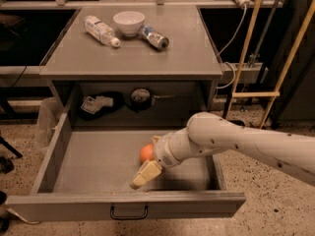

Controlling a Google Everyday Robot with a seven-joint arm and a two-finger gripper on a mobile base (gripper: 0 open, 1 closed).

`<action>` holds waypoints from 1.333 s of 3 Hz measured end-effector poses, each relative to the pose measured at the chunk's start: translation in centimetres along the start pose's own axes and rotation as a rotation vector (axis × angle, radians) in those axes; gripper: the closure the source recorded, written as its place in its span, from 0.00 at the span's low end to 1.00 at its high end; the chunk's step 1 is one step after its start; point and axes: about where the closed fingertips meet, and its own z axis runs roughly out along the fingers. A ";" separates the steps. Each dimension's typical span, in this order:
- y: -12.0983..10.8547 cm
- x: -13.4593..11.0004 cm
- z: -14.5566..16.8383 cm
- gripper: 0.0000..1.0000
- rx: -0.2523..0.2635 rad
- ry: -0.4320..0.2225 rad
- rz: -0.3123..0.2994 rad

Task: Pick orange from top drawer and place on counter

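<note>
Warm, dim light is falling from above onto the counter (133, 58), making it the brightest grey area at upper centre. The bowl (129, 22) is a muted white. The recess under the counter is sitting in deep shadow, and the upper corners are going black. At lower centre the gripper (140, 178) is showing pale in the drawer (93, 159), below the glowing orange (145, 153).

White bowl (129, 22) between left bottle (101, 31) and right bottle (154, 37), both lying; dark shelf clutter (140, 98).
</note>
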 end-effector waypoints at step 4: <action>-0.8 -0.4 -0.4 0.89 0.029 -0.009 0.002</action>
